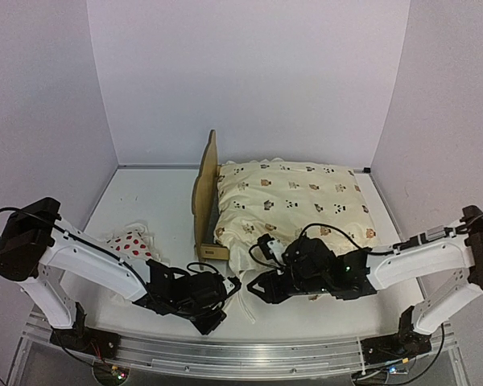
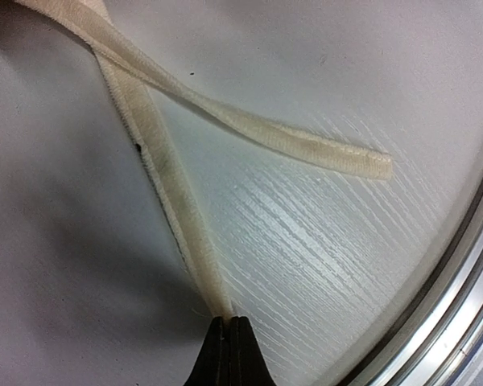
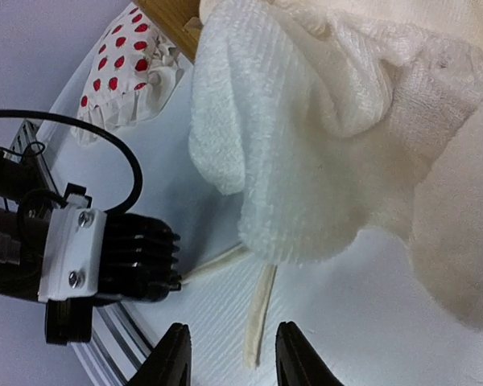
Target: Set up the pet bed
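The quilt [image 1: 294, 197] seemingly hides the pet bed [image 1: 203, 189]'s base.

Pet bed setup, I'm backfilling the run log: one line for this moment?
left gripper shut on quilt tie | right gripper open over other tie | quilt on pet bed | pillow on table

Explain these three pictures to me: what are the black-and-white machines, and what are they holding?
They are two robot arms bolted to a table. One picture looks down from above; the other two come from a camera on each wrist. On the table stands a small wooden pet bed covered by a cream quilt, with a red-dotted pillow beside it. The left gripper is shut on one cream tie at the quilt's edge. The right gripper is open, holding nothing, close to the loose second tie.
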`<state>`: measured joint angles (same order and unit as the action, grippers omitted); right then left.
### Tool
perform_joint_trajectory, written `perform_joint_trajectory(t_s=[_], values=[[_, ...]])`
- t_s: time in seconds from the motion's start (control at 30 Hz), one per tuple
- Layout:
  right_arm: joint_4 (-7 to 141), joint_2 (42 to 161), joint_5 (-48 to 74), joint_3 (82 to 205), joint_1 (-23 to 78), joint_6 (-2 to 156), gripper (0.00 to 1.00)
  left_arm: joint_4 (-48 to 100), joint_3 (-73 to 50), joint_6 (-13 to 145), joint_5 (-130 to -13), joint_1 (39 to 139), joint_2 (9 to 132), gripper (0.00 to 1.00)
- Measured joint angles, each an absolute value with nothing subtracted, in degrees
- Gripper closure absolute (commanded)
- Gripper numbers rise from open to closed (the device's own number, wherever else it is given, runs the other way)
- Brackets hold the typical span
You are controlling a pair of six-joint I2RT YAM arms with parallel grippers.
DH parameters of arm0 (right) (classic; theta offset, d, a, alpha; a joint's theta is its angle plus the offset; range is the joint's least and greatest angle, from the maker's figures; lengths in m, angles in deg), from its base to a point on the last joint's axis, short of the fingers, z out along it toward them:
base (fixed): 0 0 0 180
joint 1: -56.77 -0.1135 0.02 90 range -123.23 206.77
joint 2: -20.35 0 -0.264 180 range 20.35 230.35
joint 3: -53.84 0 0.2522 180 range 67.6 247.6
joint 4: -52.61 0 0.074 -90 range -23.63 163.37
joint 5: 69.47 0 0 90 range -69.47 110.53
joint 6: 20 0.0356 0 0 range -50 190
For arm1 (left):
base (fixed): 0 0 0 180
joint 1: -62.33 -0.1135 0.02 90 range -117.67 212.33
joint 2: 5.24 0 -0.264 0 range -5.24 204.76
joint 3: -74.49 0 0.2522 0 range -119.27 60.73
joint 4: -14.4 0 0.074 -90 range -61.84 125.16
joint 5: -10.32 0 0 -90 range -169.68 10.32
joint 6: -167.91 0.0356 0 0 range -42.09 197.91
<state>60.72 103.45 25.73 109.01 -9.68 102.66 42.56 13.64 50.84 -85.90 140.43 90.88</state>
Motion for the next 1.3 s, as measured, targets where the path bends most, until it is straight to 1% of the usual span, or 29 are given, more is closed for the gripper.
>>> perform_joint_trajectory(t_s=[0.1, 0.27, 0.37, 0.47, 0.63, 0.77, 0.9, 1.13, 1.3], values=[[53.47, 107.55, 27.87, 107.61, -10.12, 104.41, 0.52, 42.26, 13.77, 50.84, -85.94, 140.43, 90.9, 1.0], [42.85, 114.64, 32.83, 106.03, -10.07, 107.84, 0.51, 41.03, 14.16, 50.85, -85.94, 140.43, 90.89, 1.0], [35.34, 119.04, 36.03, 104.98, -10.05, 110.72, 0.47, 40.59, 14.27, 50.86, -85.94, 140.43, 90.9, 1.0], [31.18, 121.67, 38.26, 104.53, -10.05, 112.21, 0.43, 40.54, 14.27, 50.86, -85.92, 140.43, 90.9, 1.0], [24.53, 125.11, 42.73, 104.31, -10.05, 113.46, 0.41, 40.18, 14.37, 50.86, -85.91, 140.43, 90.91, 1.0], [19.86, 127.99, 45.6, 104.37, -10.05, 113.53, 0.43, 40.02, 14.38, 50.86, -85.94, 140.43, 90.98, 1.0], [17.54, 131.49, 46.39, 105.53, -9.99, 113.32, 0.47, 39.49, 14.34, 50.84, -86.4, 140.43, 91.27, 1.0], [13.83, 135.63, 47.76, 107.23, -9.52, 112.9, 0.48, 38.5, 14.36, 50.58, -86.51, 140.43, 91.55, 1.0], [11.16, 136.85, 49.16, 107.65, -9.13, 112.25, 0.53, 38.12, 14.36, 50.36, -86.51, 140.43, 91.64, 1.0]])
